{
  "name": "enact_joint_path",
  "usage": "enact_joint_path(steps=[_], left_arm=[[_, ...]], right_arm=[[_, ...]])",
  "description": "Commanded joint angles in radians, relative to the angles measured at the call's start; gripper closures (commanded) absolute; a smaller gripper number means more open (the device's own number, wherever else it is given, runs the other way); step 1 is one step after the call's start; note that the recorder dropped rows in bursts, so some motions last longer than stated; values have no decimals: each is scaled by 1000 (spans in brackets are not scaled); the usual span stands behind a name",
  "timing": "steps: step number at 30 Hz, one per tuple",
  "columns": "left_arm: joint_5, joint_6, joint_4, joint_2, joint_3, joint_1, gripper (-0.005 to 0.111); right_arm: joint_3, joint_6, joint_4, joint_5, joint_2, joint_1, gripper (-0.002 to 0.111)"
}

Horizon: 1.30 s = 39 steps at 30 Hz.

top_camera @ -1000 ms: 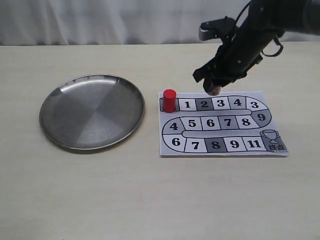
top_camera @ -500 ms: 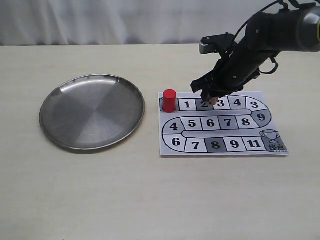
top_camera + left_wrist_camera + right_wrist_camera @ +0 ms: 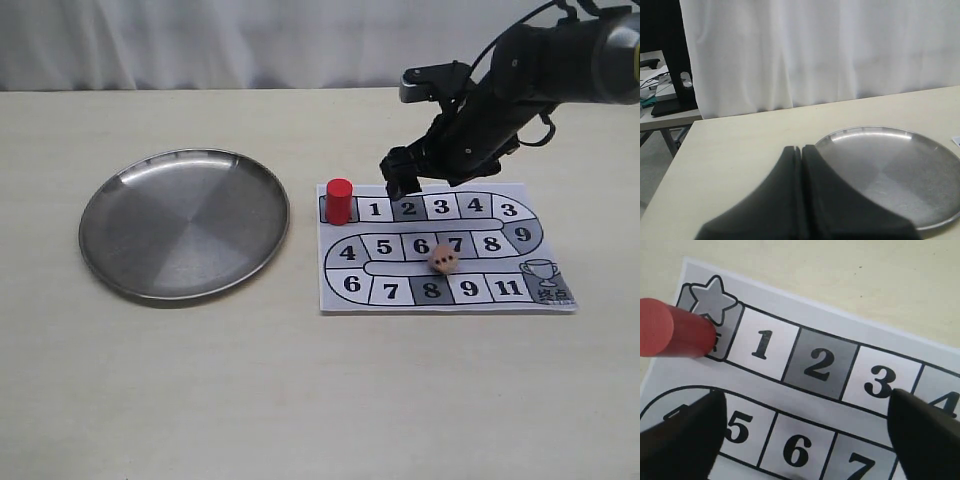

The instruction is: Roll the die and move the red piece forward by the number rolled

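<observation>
Pale tabletop [image 3: 300, 400] | die [image 3: 444, 261] on board [image 3: 392, 290] near sq 7, pips unclear | red piece [image 3: 339, 200] upright on start sq — just left (ext view) of R gripper [image 3: 408, 182], spread wide, empty | L gripper [image 3: 801, 190] pinched closed, farther

The left gripper [image 3: 801, 148] fills the foreground, blurred and dark, its two fingers [image 3: 785, 190] pressed flat together so that only a thin seam runs between them. Just past the fingertips and off to one side lies a round metal plate [image 3: 900, 165] on the pale table [image 3: 740, 145] — the finger on that side hides part of its near rim. Its surface is dull silver, brighter along the far edge. Straight ahead of the gripper, beyond the table's far edge, hangs a white curtain [image 3: 815, 50]. Away from the plate's side, a dark stand [image 3: 674, 95] rises beside the curtain.
</observation>
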Motion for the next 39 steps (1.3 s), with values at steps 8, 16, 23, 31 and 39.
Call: enact_joint_path(steps=[8, 16, 23, 31, 39], left_arm=[[-10, -1, 0, -3, 2, 3, 107], [-10, -1, 0, -3, 2, 3, 107], [-10, -1, 0, -3, 2, 3, 107], [-10, -1, 0, -3, 2, 3, 107], [-10, -1, 0, -3, 2, 3, 107]], right_arm=[[1, -6, 1, -12, -10, -4, 27], [-6, -6, -36, 34, -102, -5, 27], [-10, -6, -231, 200, -236, -5, 35], [-3, -43, -400, 530, -304, -5, 104], [208, -171, -400, 487, -296, -5, 104]])
